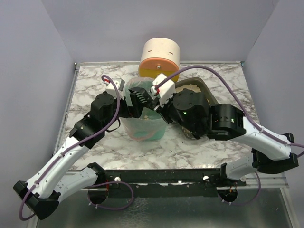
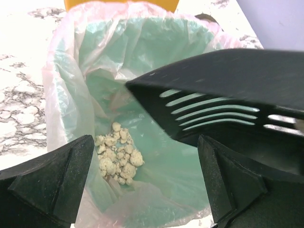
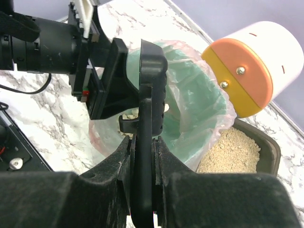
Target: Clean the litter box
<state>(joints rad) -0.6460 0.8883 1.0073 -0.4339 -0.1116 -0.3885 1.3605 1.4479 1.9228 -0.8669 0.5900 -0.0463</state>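
Note:
The litter box [image 1: 198,84] is a dark grey tray of beige litter at the back right, mostly hidden by my right arm; its corner also shows in the right wrist view [image 3: 240,151]. My right gripper [image 3: 142,159] is shut on the handle of a black slotted scoop [image 3: 152,80], held on edge over the green bin [image 3: 199,102]. The scoop's head [image 2: 223,90] looks empty. Several pale litter clumps [image 2: 116,154] lie in the bin's bag. My left gripper [image 2: 145,185] is open and empty above the bin, beside the scoop.
A cream, orange and yellow cylinder [image 1: 160,56] stands at the table's back edge behind the bin [image 1: 142,127], and it also shows in the right wrist view [image 3: 256,66]. The marble table [image 1: 90,80] has walls on the left, right and back. Both arms cross over the bin.

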